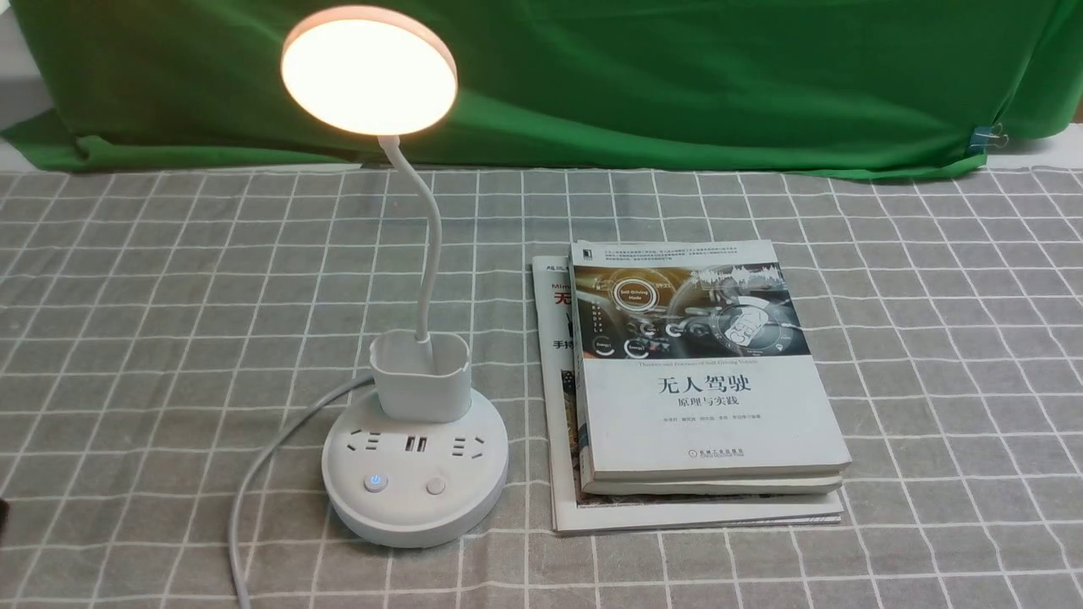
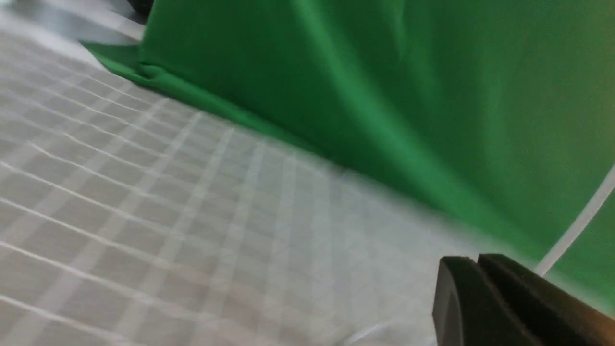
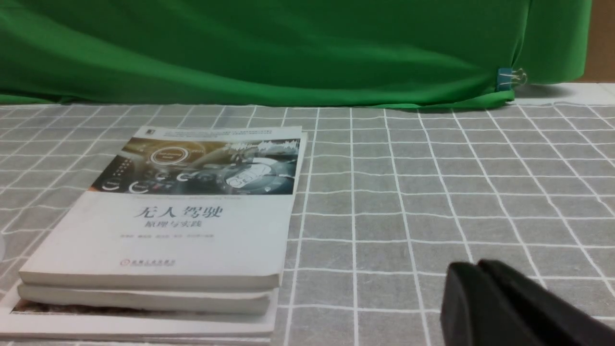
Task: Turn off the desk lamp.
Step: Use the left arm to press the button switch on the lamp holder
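The white desk lamp stands left of centre in the front view. Its round disc head (image 1: pixel 369 69) glows warm and lit. A thin neck (image 1: pixel 427 254) runs down into a small cup holder (image 1: pixel 420 375) on the round base (image 1: pixel 415 507). The base has sockets and two buttons: the left button (image 1: pixel 375 482) shows a blue light, the right button (image 1: pixel 436 485) is plain. My left gripper (image 2: pixel 478 262) is shut and empty, low over the cloth; its view is blurred, with a thin white line (image 2: pixel 576 230) beside it. My right gripper (image 3: pixel 478 265) is shut and empty, to the right of the books.
A stack of books (image 1: pixel 702 381) lies right of the lamp base and also shows in the right wrist view (image 3: pixel 168 230). The lamp's grey cord (image 1: pixel 254 482) curves off the base toward the front left. A green cloth (image 1: pixel 677 76) hangs along the back, over the grey checked tablecloth (image 1: pixel 931 338).
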Controlling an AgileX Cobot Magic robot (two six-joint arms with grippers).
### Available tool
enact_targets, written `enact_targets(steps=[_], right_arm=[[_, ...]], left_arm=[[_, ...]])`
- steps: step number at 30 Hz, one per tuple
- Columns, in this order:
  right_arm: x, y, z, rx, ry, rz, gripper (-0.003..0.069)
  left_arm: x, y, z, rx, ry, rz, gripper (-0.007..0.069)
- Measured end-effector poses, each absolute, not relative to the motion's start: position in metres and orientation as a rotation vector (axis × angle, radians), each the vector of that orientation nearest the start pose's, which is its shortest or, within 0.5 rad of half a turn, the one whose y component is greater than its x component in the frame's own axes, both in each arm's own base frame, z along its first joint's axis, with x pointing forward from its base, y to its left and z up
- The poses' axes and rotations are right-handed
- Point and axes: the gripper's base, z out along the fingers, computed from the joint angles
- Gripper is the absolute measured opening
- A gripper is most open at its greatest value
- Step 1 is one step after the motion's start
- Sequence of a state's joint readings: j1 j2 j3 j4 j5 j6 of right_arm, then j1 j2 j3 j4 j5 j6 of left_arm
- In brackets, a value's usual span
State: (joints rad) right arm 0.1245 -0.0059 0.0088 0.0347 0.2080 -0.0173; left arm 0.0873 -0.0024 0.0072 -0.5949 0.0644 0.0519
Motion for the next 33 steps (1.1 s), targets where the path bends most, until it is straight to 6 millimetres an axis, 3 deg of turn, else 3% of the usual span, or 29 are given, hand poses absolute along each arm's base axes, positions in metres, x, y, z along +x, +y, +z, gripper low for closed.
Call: enact_targets(steps=[5,10,12,13,14,18,20,21,24,27,30,33], right_arm=[[0.055,0.008,0.192,-0.097,1.693,0.112,0.0036],[0.055,0.008,0.192,-0.097,1.693,0.112,0.0036],[0.055,0.008,0.192,-0.097,1.693,0.112,0.0036],[0.055,0.008,0.192,-0.097,1.693,0.112,0.0036],[0.055,0.008,0.192,-0.097,1.693,0.112,0.0036],[0.055,0.008,0.192,-0.097,1.693,0.112,0.0036],[0.055,0.008,0.192,-0.097,1.693,0.112,0.0036],[0.055,0.008,0.192,-0.097,1.693,0.112,0.0036],[0.055,0.008,0.192,-0.097,1.693,0.112,0.0036],[0.055,0.008,0.192,-0.097,1.693,0.112,0.0036],[0.055,0.008,0.192,-0.097,1.693,0.112,0.0036],[0.055,0.008,0.192,-0.097,1.693,0.112,0.0036]], left_arm=[[0.055,0.008,0.214,-0.561,1.353,-0.446,0.0019],[0.054,0.002,0.229,-0.501,1.401,-0.457,0.0019],[0.057,-0.005,0.261,-0.375,1.535,-0.411,0.0019],[0.058,-0.006,0.263,-0.359,1.565,-0.402,0.0019],[0.065,-0.009,0.283,-0.296,1.694,-0.368,0.0019],[0.085,-0.012,0.304,-0.189,1.989,-0.306,0.0019],[0.109,-0.015,0.311,-0.073,2.238,-0.298,0.0019],[0.111,-0.015,0.309,-0.071,2.26,-0.3,0.0019],[0.151,-0.032,0.301,0.14,2.458,-0.334,0.0019],[0.17,-0.046,0.29,0.275,2.548,-0.302,0.0019],[0.197,-0.083,0.264,0.485,2.695,-0.257,0.0019],[0.21,-0.113,0.253,0.618,2.747,-0.26,0.0019]])
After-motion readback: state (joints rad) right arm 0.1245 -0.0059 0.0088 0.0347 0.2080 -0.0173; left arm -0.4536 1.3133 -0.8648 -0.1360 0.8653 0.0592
